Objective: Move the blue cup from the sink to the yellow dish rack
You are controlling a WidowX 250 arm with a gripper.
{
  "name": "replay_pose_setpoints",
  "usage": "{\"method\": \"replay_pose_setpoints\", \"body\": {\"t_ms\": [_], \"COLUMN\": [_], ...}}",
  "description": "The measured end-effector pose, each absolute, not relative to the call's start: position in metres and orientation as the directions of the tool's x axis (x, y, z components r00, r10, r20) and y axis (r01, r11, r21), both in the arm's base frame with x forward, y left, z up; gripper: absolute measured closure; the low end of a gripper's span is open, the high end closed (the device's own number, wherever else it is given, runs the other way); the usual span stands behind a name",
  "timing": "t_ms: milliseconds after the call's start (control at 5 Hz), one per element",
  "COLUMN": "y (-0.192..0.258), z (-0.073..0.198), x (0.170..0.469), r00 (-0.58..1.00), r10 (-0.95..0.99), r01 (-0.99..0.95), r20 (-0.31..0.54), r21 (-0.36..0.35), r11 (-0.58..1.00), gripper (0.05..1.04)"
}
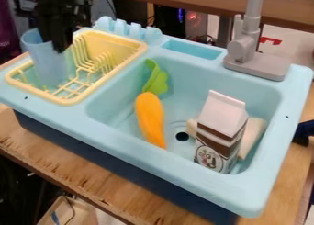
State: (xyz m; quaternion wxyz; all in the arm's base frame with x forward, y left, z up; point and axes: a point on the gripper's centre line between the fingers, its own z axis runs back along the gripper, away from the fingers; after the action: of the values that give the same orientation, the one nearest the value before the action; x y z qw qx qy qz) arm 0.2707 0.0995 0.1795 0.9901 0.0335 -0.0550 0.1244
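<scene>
Cup (pixel 47 61) at dish rack (pixel 61 100), left of basin (pixel 190 75); therein, carrot (pixel 150 118) left of carton (pixel 219 132)

Your sink (pixel 126 143) sits in soft, fairly even light.
You see its pale rim bright and its basin gently shaded; the navy base (pixel 122 163) is dark at seven o'clock, and deep shadow lies under the wooden counter (pixel 73 172) at eight. A red light (pixel 193 16) glows near twelve.

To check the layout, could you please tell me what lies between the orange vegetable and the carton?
The camera view shows the drain and a beige piece partly behind the carton.
</scene>
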Motion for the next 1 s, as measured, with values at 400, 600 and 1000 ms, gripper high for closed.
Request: {"method": "replay_pose_setpoints", "body": {"t_ms": [400, 600, 1000], "y": [0.106, 0.108, 0.108], "z": [0.157, 0.148, 0.148], "x": [0.280, 0.281, 0.279], "r00": [0.961, 0.958, 0.947], "r10": [0.264, 0.282, 0.320], "r01": [-0.269, -0.285, -0.320], "r20": [0.080, 0.056, 0.017], "r21": [0.048, 0.057, 0.069], "r11": [0.962, 0.957, 0.945], "gripper": [1.003, 0.973, 0.496]}}
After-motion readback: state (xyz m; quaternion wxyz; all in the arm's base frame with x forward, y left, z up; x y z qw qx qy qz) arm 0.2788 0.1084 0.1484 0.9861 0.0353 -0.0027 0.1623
